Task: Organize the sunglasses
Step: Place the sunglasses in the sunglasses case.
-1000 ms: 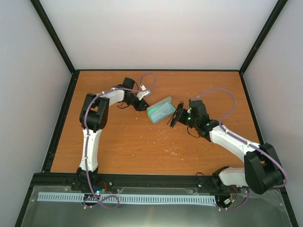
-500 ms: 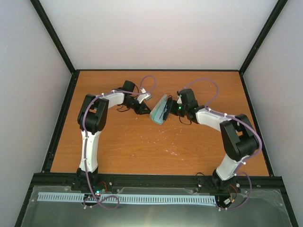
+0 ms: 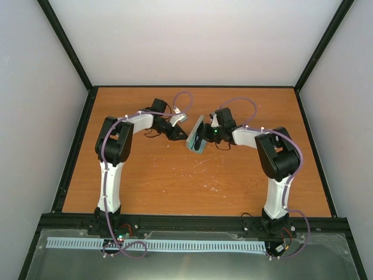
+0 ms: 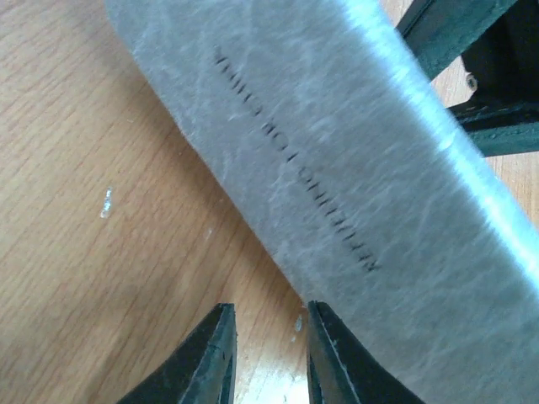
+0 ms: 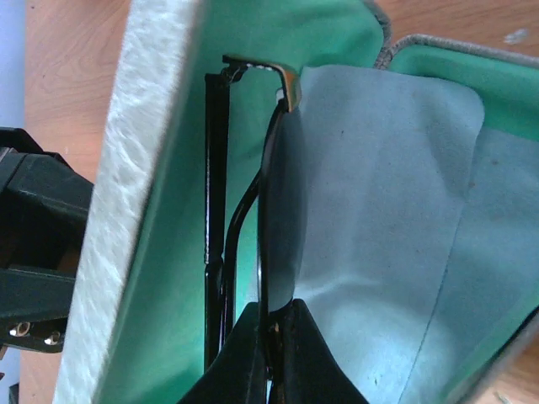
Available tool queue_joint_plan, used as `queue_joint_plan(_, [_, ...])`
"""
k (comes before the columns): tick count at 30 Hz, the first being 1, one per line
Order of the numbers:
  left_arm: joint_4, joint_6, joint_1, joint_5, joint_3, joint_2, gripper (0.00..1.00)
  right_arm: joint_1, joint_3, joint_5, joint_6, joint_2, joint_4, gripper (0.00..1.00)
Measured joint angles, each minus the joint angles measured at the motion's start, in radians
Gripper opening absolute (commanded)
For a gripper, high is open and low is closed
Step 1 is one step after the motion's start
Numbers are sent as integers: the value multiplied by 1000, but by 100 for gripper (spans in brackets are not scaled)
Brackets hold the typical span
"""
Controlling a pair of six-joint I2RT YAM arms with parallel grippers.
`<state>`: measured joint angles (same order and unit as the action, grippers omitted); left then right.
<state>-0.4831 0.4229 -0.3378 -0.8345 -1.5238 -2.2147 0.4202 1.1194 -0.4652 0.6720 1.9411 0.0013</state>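
The grey case (image 3: 196, 135) with teal lining stands open mid-table. In the right wrist view my right gripper (image 5: 274, 324) is shut on the sunglasses (image 5: 274, 219), holding them edge-on inside the open case (image 5: 160, 252), against the light blue cloth (image 5: 379, 244) that lies in it. The thin black arms (image 5: 215, 202) hang beside the teal lid. My left gripper (image 4: 268, 353) is open, its fingers just apart, against the outside of the grey lid (image 4: 337, 151). In the top view the left gripper (image 3: 178, 133) is left of the case and the right gripper (image 3: 205, 134) is at its right.
The orange wooden table (image 3: 175, 181) is bounded by a black frame and white walls. Purple cables loop over both arms near the case.
My right gripper has carried the sunglasses leftward from beside the case into its open mouth. The case has tipped up steeper. The left gripper stayed at the lid.
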Motion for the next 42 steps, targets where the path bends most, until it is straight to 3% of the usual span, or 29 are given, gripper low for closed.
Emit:
queue_joint_plan(10, [13,-6,-3,-9,5,5,26,-15,48,-74,9,50,-11,10])
queue_joint_plan(17, [15,-6,-12,-13,5,5,26,-23,72,-63,-2,60,-112,29])
queue_joint_plan(21, [15,-7,-16,-18,5,5,26,-29,85,-42,-14,60,-172,32])
queue_joint_plan(24, [15,-7,-17,-23,6,6,26,-30,96,-34,-21,59,-200,29])
queue_joint_plan(29, [15,-7,-18,-26,6,6,25,-31,102,-14,-39,45,-241,6])
queue_joint_plan(42, [16,-10,-25,-27,6,6,25,-34,117,-15,-50,19,-279,14])
